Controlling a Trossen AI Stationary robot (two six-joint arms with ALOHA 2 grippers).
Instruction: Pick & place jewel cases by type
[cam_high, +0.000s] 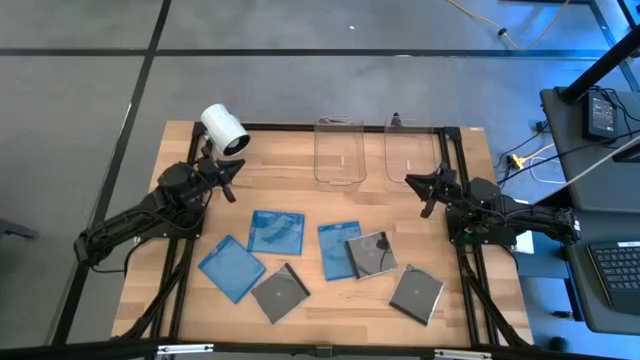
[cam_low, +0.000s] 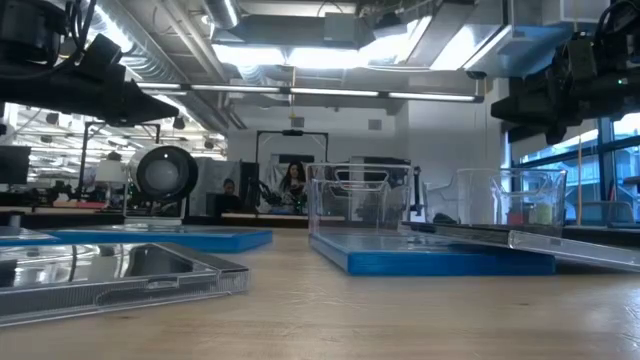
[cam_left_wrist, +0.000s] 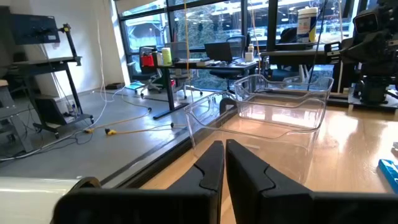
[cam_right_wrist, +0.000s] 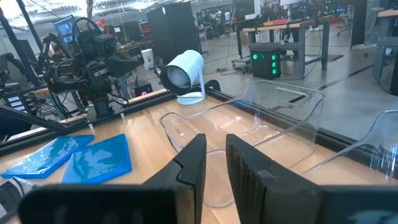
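Observation:
Six jewel cases lie flat on the wooden table (cam_high: 200, 150). Three are blue (cam_high: 276, 231) (cam_high: 231, 267) (cam_high: 337, 250) and three dark grey (cam_high: 280, 293) (cam_high: 416, 294) (cam_high: 371, 254). That last grey case rests partly on the third blue one. My left gripper (cam_high: 234, 181) (cam_left_wrist: 224, 144) is at the table's far left, raised and level, shut on nothing. My right gripper (cam_high: 412, 183) (cam_right_wrist: 216, 138) is at the far right, also raised and level. Only a narrow slit shows between its fingers, with nothing in it. Both grippers are well clear of the cases.
Two clear plastic bins (cam_high: 338, 150) (cam_high: 411, 152) stand side by side at the table's far edge, between the two grippers. A white cylindrical lamp (cam_high: 224, 130) stands at the far left corner, close to my left gripper. Bare wood lies between the bins and the cases.

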